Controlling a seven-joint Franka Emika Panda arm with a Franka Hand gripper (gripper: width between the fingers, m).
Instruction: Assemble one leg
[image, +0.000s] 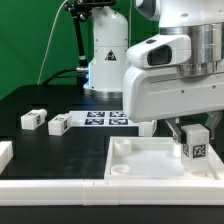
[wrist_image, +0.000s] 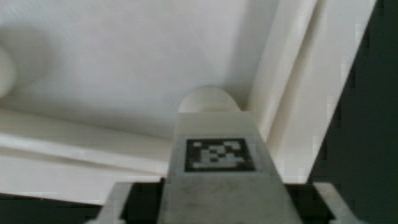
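Observation:
My gripper (image: 194, 137) is shut on a leg (image: 194, 150), a small white block with a black-and-white tag, and holds it upright in the near right corner of the large white square tray-like piece (image: 140, 163). In the wrist view the held leg (wrist_image: 217, 150) fills the middle between my fingers (wrist_image: 134, 200), its rounded tip pointing at the tray's inner corner beside the raised rim (wrist_image: 294, 80). Two more legs (image: 33, 120) (image: 59, 124) lie on the black table at the exterior view's left.
The marker board (image: 105, 119) lies flat behind the tray. A white frame edge (image: 50, 190) runs along the table front, with a white piece (image: 5, 152) at the far left. A white robot base (image: 108, 50) stands at the back.

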